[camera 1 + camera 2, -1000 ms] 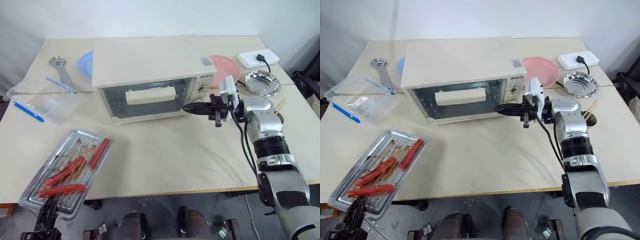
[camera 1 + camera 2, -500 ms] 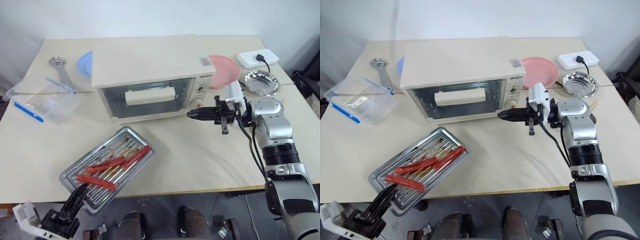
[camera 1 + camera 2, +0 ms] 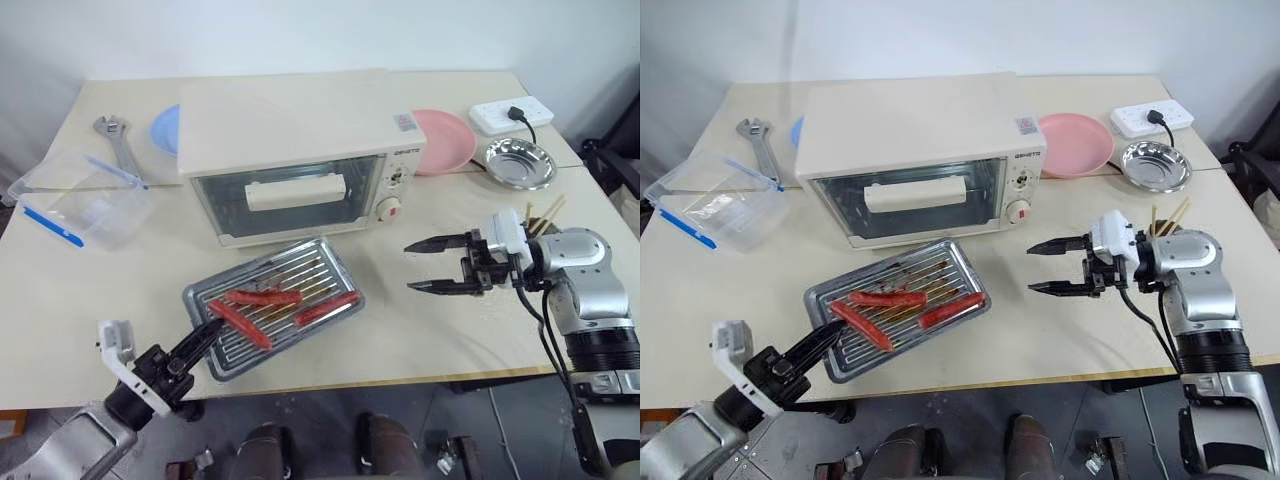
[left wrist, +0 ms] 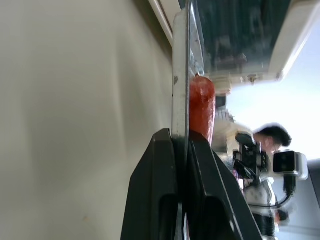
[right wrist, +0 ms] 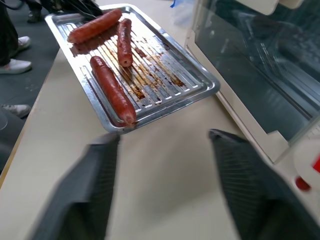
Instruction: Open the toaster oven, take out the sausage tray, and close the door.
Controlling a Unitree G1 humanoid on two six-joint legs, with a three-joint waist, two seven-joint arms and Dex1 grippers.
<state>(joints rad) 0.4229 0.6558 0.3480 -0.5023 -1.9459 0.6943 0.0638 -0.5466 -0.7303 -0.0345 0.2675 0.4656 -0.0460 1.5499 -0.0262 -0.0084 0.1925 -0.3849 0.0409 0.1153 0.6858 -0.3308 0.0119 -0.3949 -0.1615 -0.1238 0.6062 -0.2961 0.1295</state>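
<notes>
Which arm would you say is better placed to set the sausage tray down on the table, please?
The left. Its gripper is shut on the near corner of the sausage tray, which is already out in front of the toaster oven with the door shut. The right gripper hangs apart, jaws open and empty.

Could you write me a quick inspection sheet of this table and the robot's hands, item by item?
Surface: cream table, no spills seen.
Job's things: toaster oven with its door shut; sausage tray out in front of it, three sausages on it.
Clutter: wrench, clear container, blue plate, pink plate, steel dish, chopsticks.
Hands: left hand shut on the tray's near corner; right hand open, holding nothing, right of the tray.
Cables: black plug in a white power strip; black wires along the right arm.
Surroundings: white wall behind; shoes on the floor in the right wrist view.
</notes>
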